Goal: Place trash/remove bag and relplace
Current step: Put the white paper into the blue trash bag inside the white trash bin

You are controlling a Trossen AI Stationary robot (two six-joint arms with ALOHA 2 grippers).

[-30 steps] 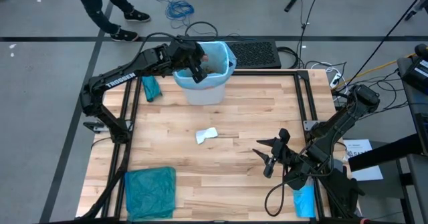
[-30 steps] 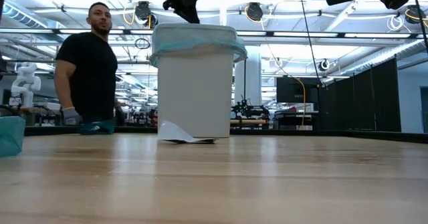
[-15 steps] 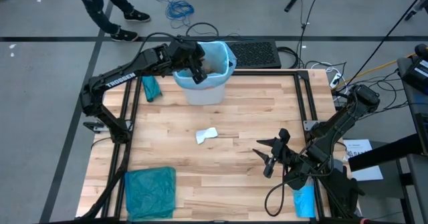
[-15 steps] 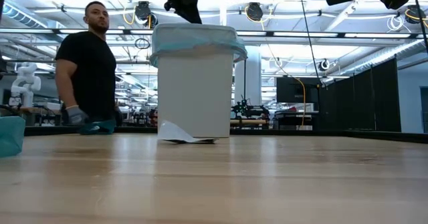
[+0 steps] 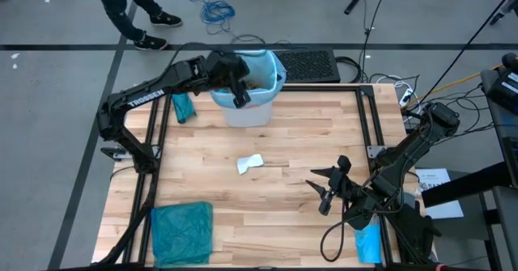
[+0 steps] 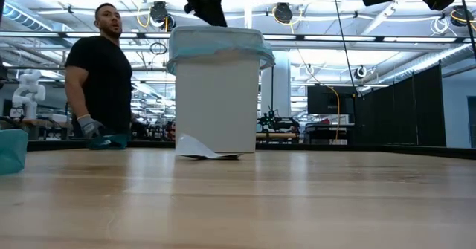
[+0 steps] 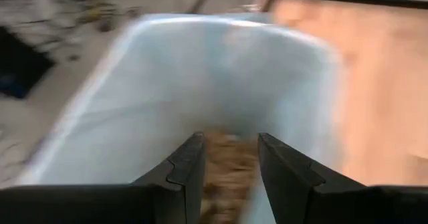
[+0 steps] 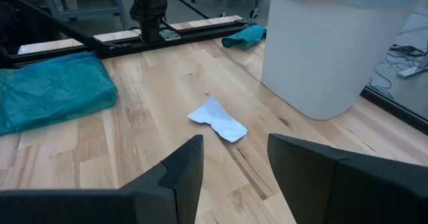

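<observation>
Left gripper [image 5: 239, 93] fingers parted since earlier, probably empty, over bag [image 5: 263, 63] rim.

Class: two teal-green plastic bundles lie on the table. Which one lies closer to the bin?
The small teal bundle at the table's far left edge, just beside the white bin. The large folded teal one lies at the near left corner, far from it.

A white bin [image 5: 247, 109] is lined with a light sky-blue bag [image 6: 219, 44]; brown scraps [image 7: 224, 174] are seen inside; a white paper scrap [image 5: 249, 163] is laid on pale striped wood table [image 5: 275, 214]; a teal-green bag [image 5: 181, 232] is noted; both arms are dark
</observation>
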